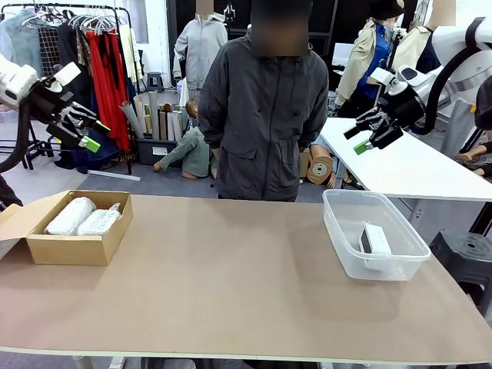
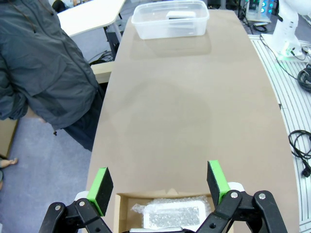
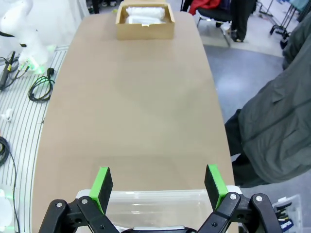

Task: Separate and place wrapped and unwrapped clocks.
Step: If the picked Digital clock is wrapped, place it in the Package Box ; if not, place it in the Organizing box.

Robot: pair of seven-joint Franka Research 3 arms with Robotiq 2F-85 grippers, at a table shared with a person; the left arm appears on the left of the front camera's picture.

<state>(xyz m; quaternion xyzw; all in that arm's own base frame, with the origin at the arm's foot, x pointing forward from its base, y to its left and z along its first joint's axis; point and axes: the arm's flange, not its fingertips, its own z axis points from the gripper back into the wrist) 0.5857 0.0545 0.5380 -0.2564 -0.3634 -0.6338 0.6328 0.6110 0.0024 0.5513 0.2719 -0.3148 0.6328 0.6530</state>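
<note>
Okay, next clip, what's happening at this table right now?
Nothing is being handled at this moment. The left pincer and right pincer hang open above the table ends, holding nothing. Two wrapped clocks lie side by side in the cardboard box on the robot's left, and the unwrapped clock sits in the clear tub on its right. A person stands at the far side, hands not on the table.

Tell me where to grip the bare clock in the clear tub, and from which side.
Come straight down from above: the tub's walls block any side approach. The bare clock lies flat near the tub's middle, so probably pinch across its narrower width, fingers on its long edges. The right gripper, open, hangs nearest.
</note>
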